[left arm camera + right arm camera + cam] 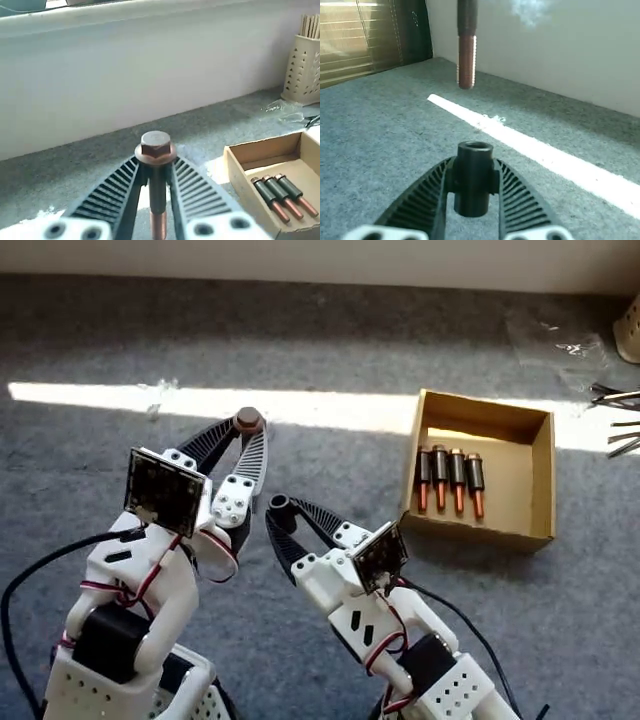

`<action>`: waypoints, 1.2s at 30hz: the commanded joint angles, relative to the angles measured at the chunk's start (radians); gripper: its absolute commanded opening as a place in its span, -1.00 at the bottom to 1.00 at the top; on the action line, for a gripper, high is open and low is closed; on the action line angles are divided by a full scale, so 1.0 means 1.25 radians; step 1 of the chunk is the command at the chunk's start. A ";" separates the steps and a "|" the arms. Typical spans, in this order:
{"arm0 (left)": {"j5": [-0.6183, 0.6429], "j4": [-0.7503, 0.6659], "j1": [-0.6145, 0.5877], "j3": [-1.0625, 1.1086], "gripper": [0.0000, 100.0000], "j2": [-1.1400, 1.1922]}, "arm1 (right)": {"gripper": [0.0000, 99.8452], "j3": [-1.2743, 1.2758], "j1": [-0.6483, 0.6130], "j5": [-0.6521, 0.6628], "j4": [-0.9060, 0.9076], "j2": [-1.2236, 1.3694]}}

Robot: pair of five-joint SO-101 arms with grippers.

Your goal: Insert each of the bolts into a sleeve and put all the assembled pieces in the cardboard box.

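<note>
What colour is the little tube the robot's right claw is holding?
Black. The sleeve shows best in the right wrist view.

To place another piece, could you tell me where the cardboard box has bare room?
In the high view, the cardboard box is bare between the four assembled pieces and its right wall; its left side is crowded.

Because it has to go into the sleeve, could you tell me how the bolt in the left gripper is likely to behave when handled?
The bolt in the left gripper looks like rigid metal, so probably stiff and heavy for its size. Its round shank suggests rolling on the carpet, though the flanged head would likely curve its path.
</note>
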 commanded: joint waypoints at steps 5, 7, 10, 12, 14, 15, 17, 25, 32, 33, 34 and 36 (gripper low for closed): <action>0.086 -0.076 0.017 0.008 -0.99 -0.031 | -0.99 0.074 0.001 -0.007 -0.048 -0.008; 0.097 -0.076 0.018 0.008 -0.99 -0.044 | -0.99 0.078 0.023 -0.007 -0.087 -0.008; 0.164 -0.076 0.013 0.010 -0.99 -0.055 | -0.99 0.095 0.062 -0.009 -0.127 -0.007; 0.190 -0.076 0.013 0.010 -0.99 -0.053 | -0.99 0.095 0.066 -0.007 -0.131 -0.007; 0.196 -0.076 0.015 0.010 -0.99 -0.056 | -0.99 0.095 0.063 -0.006 -0.131 -0.007; 0.199 -0.076 0.017 0.010 -0.99 -0.057 | -0.99 0.095 0.063 -0.006 -0.131 -0.007; 0.199 -0.088 0.018 0.010 -0.99 -0.057 | -0.99 0.095 0.063 -0.005 -0.131 -0.007; 0.198 -0.112 0.068 0.012 -0.99 -0.057 | -0.99 0.102 0.062 0.091 -0.131 -0.007; 0.194 -0.110 0.118 0.015 -0.99 -0.056 | -0.99 0.102 0.042 0.107 -0.127 -0.007; 0.194 -0.113 0.118 0.025 -0.99 -0.057 | -0.99 0.102 0.042 0.129 -0.127 -0.007; 0.194 -0.114 0.118 0.034 -0.99 -0.057 | -0.99 0.100 0.045 0.151 -0.127 -0.007; 0.194 -0.115 0.118 0.048 -0.99 -0.057 | -0.99 0.100 0.046 0.171 -0.127 -0.007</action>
